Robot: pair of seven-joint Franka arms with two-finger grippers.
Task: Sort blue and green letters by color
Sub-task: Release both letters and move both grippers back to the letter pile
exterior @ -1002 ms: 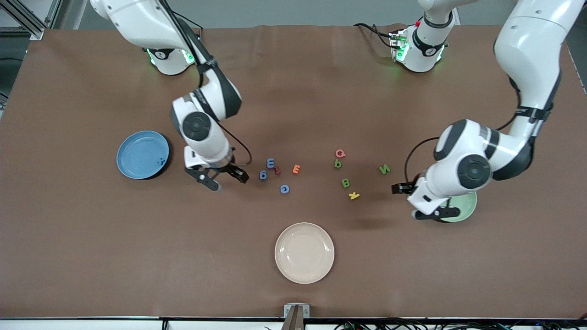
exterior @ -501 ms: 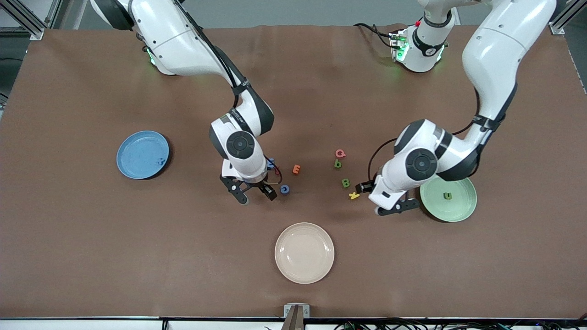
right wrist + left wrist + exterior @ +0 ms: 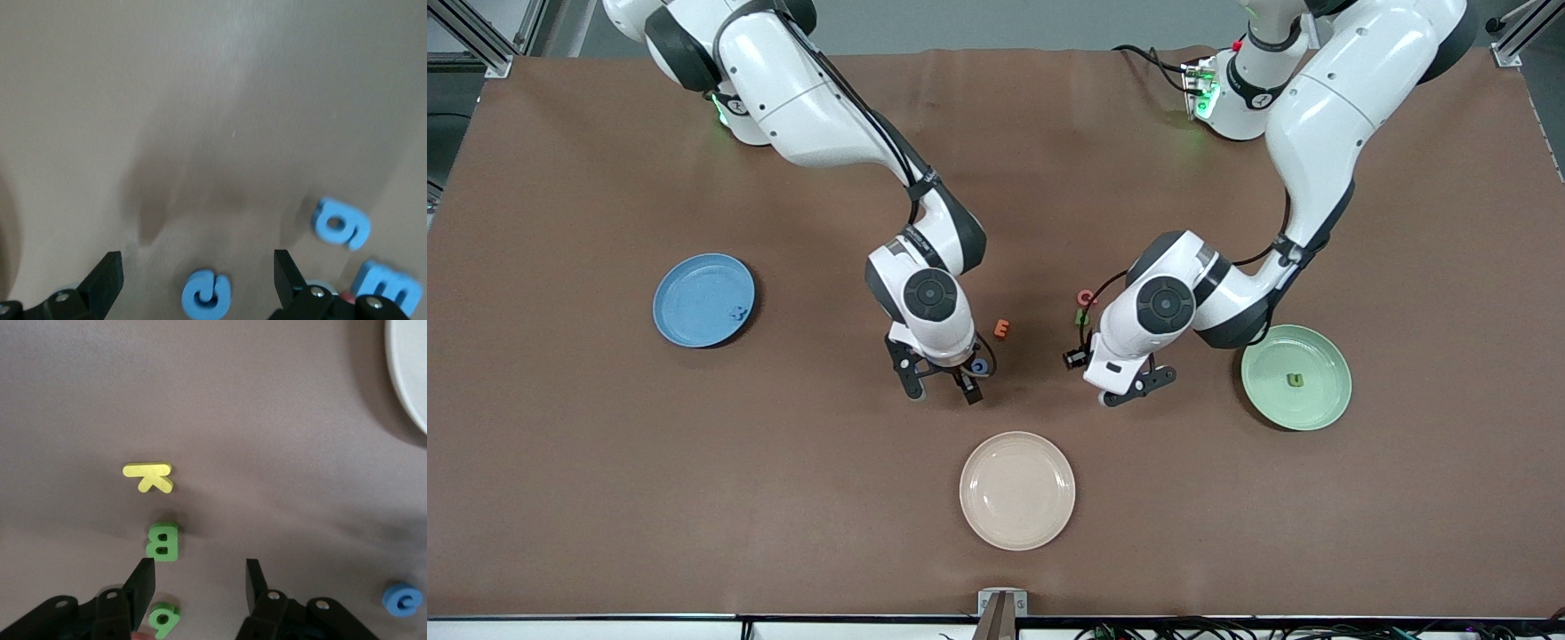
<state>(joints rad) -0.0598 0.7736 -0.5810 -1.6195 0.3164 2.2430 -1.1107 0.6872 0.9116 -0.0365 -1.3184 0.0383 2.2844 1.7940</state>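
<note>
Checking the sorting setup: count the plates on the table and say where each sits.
3. Blue plate toward the right arm's end; green plate toward the left arm's end; cream plate between them, nearest the front camera. No others show.

Blue G [image 3: 206,293] lies flat on the mat, partly visible in the front view [image 3: 980,365]. Blue g [image 3: 341,224] and blue E [image 3: 387,286] lie just beside each other, flat, a bit apart from G. Blue x [image 3: 736,312] sits in the blue plate, near its rim. Green B [image 3: 163,542] lies flat on the mat, green b [image 3: 163,618] just beside it. Green u [image 3: 1295,380] rests in the green plate, about mid-plate. Green N isn't visible.
</note>
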